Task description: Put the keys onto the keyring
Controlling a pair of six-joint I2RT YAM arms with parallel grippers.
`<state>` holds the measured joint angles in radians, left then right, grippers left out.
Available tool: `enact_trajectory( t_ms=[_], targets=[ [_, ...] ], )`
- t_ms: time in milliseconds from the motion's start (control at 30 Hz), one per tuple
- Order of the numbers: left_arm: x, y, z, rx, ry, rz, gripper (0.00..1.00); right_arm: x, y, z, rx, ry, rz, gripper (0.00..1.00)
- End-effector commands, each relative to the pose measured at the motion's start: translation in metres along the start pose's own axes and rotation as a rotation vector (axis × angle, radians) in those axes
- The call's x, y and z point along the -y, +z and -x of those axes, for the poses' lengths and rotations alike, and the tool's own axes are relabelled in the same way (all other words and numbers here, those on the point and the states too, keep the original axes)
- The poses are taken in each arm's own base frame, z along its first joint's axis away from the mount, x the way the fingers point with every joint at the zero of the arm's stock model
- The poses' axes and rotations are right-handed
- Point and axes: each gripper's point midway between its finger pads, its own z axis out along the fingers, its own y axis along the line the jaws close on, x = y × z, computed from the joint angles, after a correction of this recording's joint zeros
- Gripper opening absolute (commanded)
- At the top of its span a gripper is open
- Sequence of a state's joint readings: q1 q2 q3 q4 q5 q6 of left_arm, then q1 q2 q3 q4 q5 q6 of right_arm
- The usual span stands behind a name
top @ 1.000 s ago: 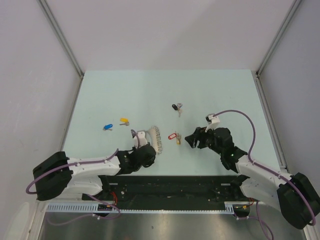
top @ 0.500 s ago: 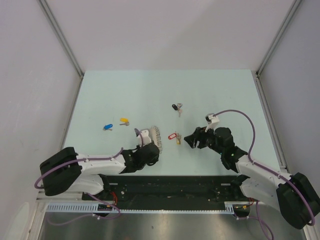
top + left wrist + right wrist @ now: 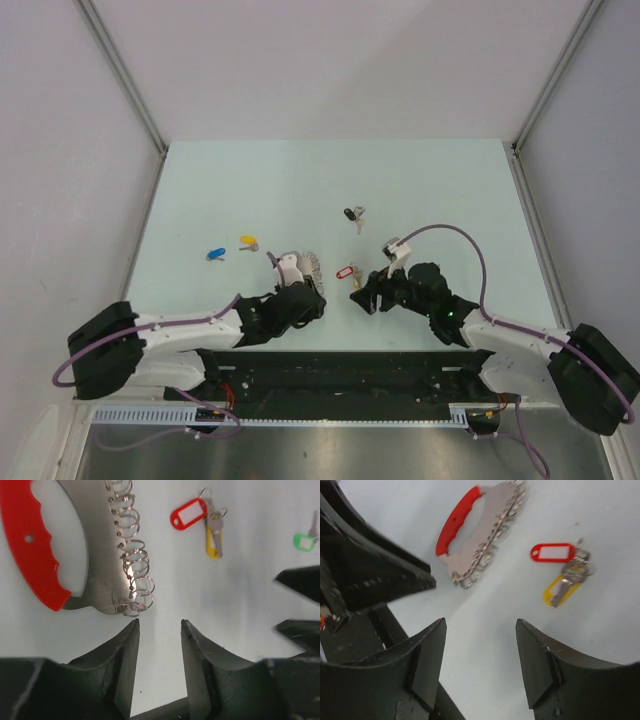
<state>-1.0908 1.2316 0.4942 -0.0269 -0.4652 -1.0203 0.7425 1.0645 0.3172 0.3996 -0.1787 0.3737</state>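
Left gripper (image 3: 159, 626): opening slightly, empty, keyring (image 3: 42, 565) lying just ahead of it.
Right gripper (image 3: 480, 625): wide, empty, nearing red-tagged keys (image 3: 551, 552) ahead, likely for pickup.

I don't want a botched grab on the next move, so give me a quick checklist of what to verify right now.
Left gripper empty: ok, jaws open, nothing between.
Right gripper empty: ok, jaws open.
Keyring in view: ok, just ahead of the left gripper, ungripped.
Red-tagged key free: ok, on the table, apart from the keyring.
Loading started: not ok, nothing hangs on the keyring.
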Motion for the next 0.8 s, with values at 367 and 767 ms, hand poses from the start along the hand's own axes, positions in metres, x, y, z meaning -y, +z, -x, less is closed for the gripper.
enact_trajectory(
  t_ms=[367, 767],
  targets=[
    [-0.045, -0.091, 0.133, 0.286, 0.032, 0.007, 0.66, -0.080, 0.061, -0.014, -0.061, -0.071, 0.122, 0.51],
    [-0.045, -0.125, 0.209, 0.431, 0.390, 0.108, 0.98, -0.078, 0.102, -0.036, -0.138, -0.028, 0.091, 0.49]
  ],
)
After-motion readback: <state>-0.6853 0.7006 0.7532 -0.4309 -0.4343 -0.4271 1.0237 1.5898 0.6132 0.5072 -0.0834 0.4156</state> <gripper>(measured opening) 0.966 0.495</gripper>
